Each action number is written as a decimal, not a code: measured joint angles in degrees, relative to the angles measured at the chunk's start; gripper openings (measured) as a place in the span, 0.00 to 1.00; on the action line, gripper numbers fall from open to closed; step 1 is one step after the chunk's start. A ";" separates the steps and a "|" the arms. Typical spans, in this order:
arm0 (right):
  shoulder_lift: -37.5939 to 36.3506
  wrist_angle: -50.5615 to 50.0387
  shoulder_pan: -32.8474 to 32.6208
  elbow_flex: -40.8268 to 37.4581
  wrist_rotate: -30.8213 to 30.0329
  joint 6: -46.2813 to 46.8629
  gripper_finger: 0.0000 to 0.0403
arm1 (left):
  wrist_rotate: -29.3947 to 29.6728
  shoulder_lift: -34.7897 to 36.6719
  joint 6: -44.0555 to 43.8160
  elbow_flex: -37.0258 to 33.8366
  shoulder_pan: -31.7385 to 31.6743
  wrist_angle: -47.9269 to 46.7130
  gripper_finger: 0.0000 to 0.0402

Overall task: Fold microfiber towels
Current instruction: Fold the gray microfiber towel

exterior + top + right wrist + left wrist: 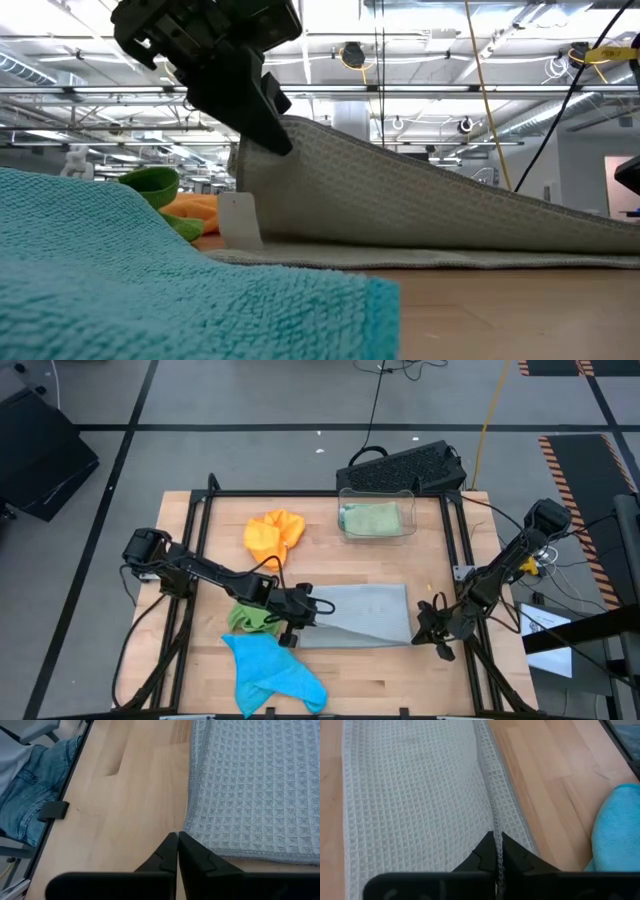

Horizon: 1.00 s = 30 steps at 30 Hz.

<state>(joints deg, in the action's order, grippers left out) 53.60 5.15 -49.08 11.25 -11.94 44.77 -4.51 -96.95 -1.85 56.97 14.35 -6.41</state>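
Grey towel (365, 612) on wooden table (420, 685) (edge pinched up), industrial ceiling (450, 60) behind

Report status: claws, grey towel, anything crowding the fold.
Left claw shut on grey towel edge, lifting it. Right claw shut on towel's near right corner. Blue towel and green towel close by left claw.

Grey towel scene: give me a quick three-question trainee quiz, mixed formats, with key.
1. True or false: the left gripper is shut on the grey towel.
2. What lies inside the clear bin? A) orange towel B) pale green towel C) blue towel
3. Fill in: the right gripper holds a corner at the grey towel's ___ edge in the high view.

Key: 1 true, its fingers pinch the hem. 2 B, the pale green towel. 3 right.
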 joint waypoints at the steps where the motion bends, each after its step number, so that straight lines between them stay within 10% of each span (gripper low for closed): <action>1: 0.00 0.07 0.00 0.00 0.00 0.10 0.02 | 0.01 0.00 0.00 0.00 0.00 -0.04 0.01; 23: 0.00 -0.02 0.00 0.00 -3.10 4.13 0.04 | 0.44 -0.02 -7.31 0.00 2.68 -2.85 0.19; 30: -0.96 0.80 0.14 0.08 -5.94 3.59 0.04 | 17.64 0.08 -7.86 -0.02 8.21 -4.26 0.27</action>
<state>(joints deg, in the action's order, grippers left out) 52.65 5.95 -48.94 11.32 -17.89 48.36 13.13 -96.87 -9.71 56.95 22.56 -10.67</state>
